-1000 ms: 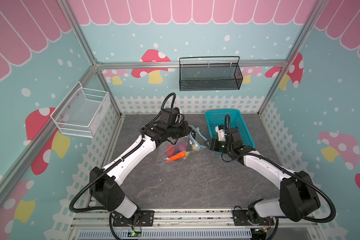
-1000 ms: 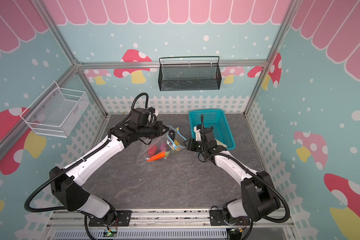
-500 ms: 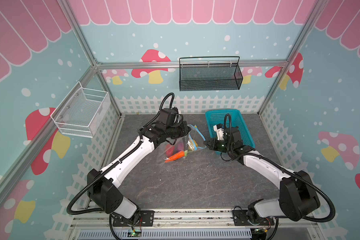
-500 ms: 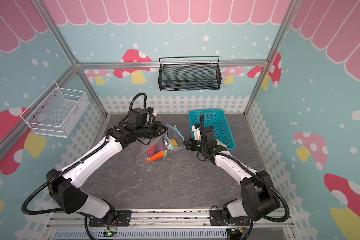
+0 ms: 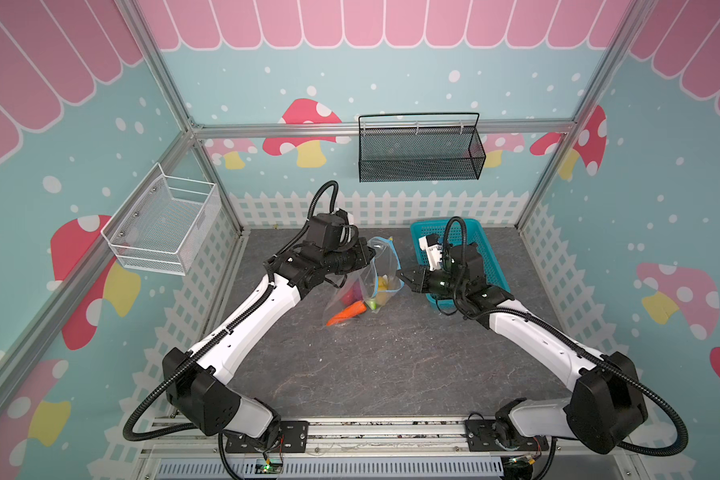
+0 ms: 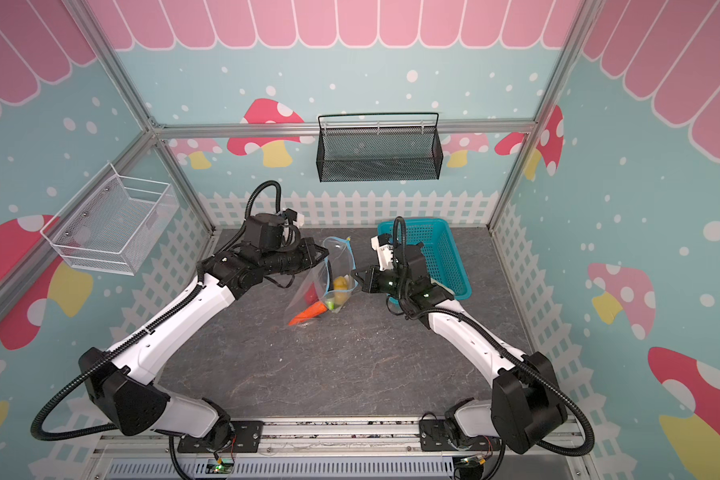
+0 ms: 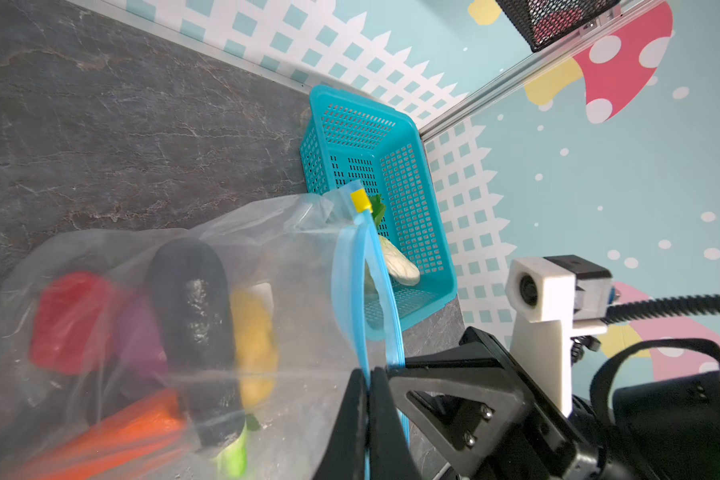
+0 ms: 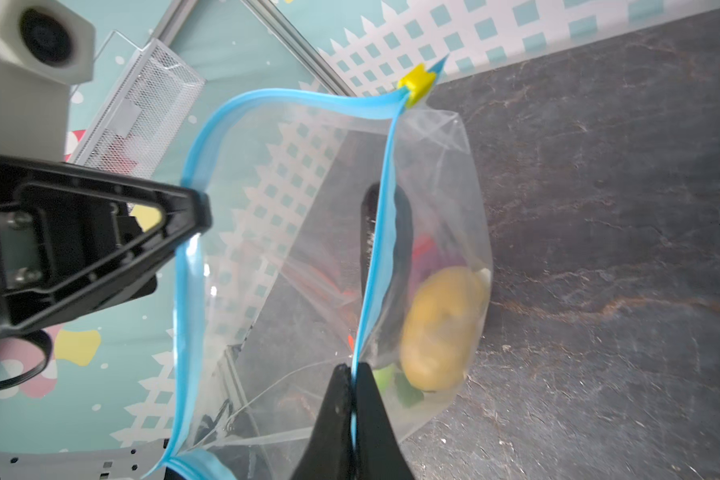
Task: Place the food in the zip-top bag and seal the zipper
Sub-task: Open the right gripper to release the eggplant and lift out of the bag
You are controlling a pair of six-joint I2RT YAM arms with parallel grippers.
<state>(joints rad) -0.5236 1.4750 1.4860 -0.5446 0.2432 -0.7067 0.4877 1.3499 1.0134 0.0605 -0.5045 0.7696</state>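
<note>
Closed since a second ago, the right claw (image 8: 352, 399) is now clenched on one lip of the zipper (image 8: 375, 232); earlier it was held open just beside the zip-top bag (image 5: 366, 286). The left claw (image 7: 366, 415) is seen gripping the opposite lip of the blue strip, with its jaws pressed together on it.

In both top views the bag is held up between the two claws, at about 12 o'clock from the middle of the counter (image 5: 391, 365). The left claw is at 9 o'clock of the bag's mouth, the right claw at 3 o'clock, and the yellow slider (image 8: 415, 85) at 12 o'clock, at the far end of the strip. The mouth is spread into an open loop.

Inside the bag a carrot (image 5: 348, 312), a red strawberry (image 7: 71, 320), a yellow piece (image 8: 437, 328), green bits and a blurred purple piece can be made out. A dark elongated item is also there, but its kind cannot be told. One white leafy radish (image 7: 398, 264) is seen lying in the turquoise basket (image 5: 493, 266), at about 1 o'clock on the counter.

Filling is therefore judged nearly done but not finished, and sealing not yet begun. With both claws taken up by the lips, one would probably have to be released before the radish could be fetched. For sealing, the lips would need to be brought together and the slider drawn along the strip.
</note>
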